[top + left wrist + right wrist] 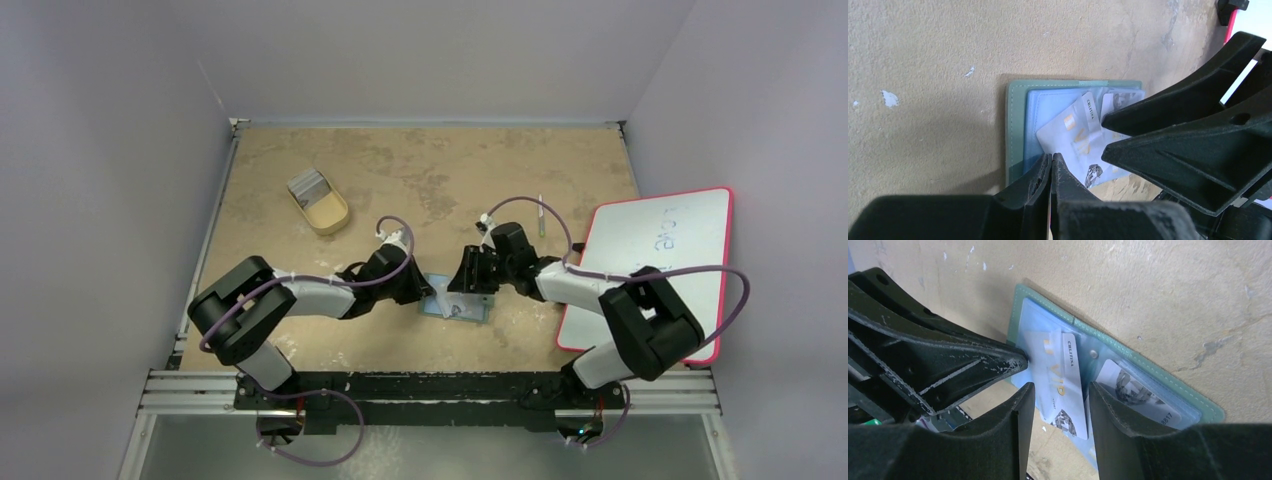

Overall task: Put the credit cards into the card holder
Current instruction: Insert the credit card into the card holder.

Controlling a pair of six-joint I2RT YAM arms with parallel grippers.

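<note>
Closest to the left wrist lens, the left gripper (1051, 160) had its jaws pressed fully together, tips down at the near edge of the open card holder (1018, 125). Nothing showed between them. The holder lay flat on the tan table (450, 170), between the two arms and just ahead of their bases, its clear bluish pockets facing up.

One pale credit card (1073, 135), printed with gold letters, lay skewed across the left pocket with a corner hanging past the holder's edge. It was not seated. A second card (1133, 395) sat in the right-hand pocket. The right gripper (1060, 390) stood partly apart with one finger on each side of the skewed card. Whether those fingers pressed on its long edges could not be told.

The card looked light, stiff and slick, and likely to skate on the glossy film, so its long edges seemed the best hold. The holder looked soft and limp and would probably need pinning down.

Well to the left sat a tan oval tray (320, 208) with something grey at one end. A pink-edged whiteboard (700, 215) lay under the right arm. Each gripper crowded the other's approach.
</note>
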